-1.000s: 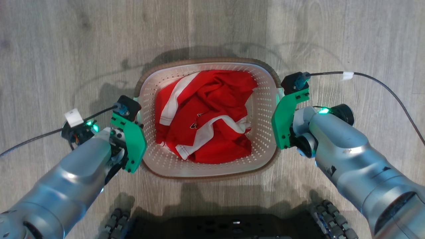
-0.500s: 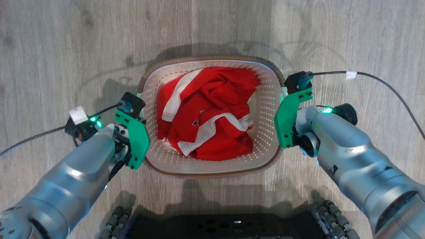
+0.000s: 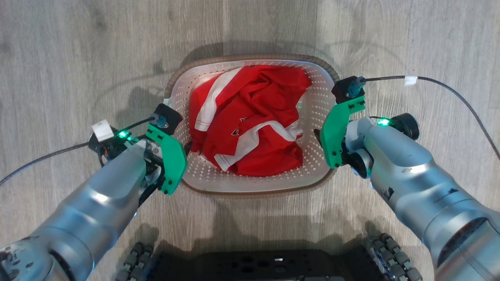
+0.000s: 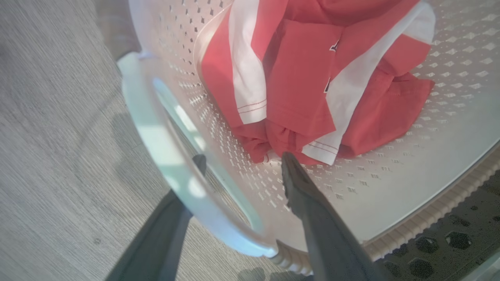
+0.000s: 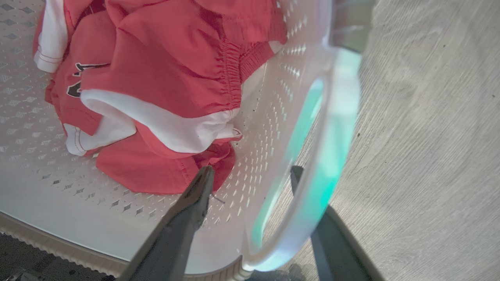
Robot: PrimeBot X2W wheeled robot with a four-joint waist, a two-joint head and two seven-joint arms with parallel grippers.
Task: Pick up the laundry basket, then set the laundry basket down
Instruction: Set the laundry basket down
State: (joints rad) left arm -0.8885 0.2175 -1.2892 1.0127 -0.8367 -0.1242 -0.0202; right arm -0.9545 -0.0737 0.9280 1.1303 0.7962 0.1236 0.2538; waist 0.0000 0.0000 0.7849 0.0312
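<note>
I see my silver forearms, green wrist brackets, black cables flagged with white tape, green lights, long dark fingers.
</note>
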